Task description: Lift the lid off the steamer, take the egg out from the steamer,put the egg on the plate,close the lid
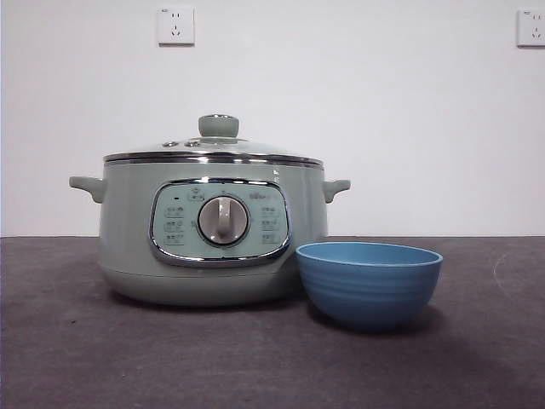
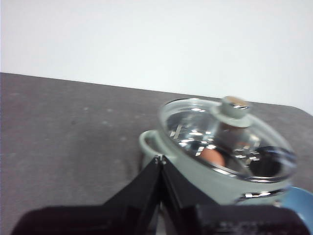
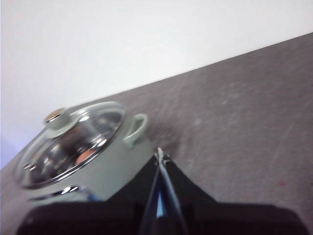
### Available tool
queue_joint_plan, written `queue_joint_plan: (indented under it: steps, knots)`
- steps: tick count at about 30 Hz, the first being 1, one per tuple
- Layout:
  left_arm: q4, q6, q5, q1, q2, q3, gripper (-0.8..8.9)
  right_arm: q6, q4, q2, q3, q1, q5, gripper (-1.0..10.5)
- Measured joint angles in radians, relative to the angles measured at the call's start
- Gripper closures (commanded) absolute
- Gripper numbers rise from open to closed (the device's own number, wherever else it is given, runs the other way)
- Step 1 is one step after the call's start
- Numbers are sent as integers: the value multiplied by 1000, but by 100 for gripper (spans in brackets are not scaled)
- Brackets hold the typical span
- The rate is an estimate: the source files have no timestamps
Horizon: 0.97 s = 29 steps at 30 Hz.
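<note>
The sage-green steamer (image 1: 213,230) stands on the dark table, left of centre, with its glass lid (image 1: 213,152) on and the pale green knob (image 1: 219,125) on top. The small blue plate (image 1: 369,281) stands just right of it, empty. Through the lid in the left wrist view (image 2: 230,137) a brown egg (image 2: 212,156) shows inside the steamer (image 2: 205,176). My left gripper (image 2: 160,159) is shut and empty, raised beside one side handle. My right gripper (image 3: 159,154) is shut and empty, raised on the other side of the steamer (image 3: 98,166). Neither arm shows in the front view.
Two wall sockets (image 1: 175,25) sit on the white wall behind. The dark table (image 1: 85,358) stretches around the steamer and bowl.
</note>
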Motion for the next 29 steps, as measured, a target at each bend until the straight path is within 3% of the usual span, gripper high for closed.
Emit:
queue_joint_plan:
  steps: [7, 15, 18, 27, 29]
  knots:
    - [-167, 22, 148, 0, 130, 209, 822, -159, -259, 224, 272, 8, -158, 958]
    - [-381, 123, 303, 0, 285, 404, 822, -415, -630, 438, 608, 42, -251, 958]
    - [-449, 157, 339, 0, 327, 465, 822, -478, -744, 486, 689, 58, -273, 958]
    - [-535, 198, 364, 0, 372, 547, 808, -525, -848, 517, 720, 78, -274, 935]
    - [-536, 200, 364, 0, 372, 547, 727, -525, -848, 517, 720, 78, -274, 874]
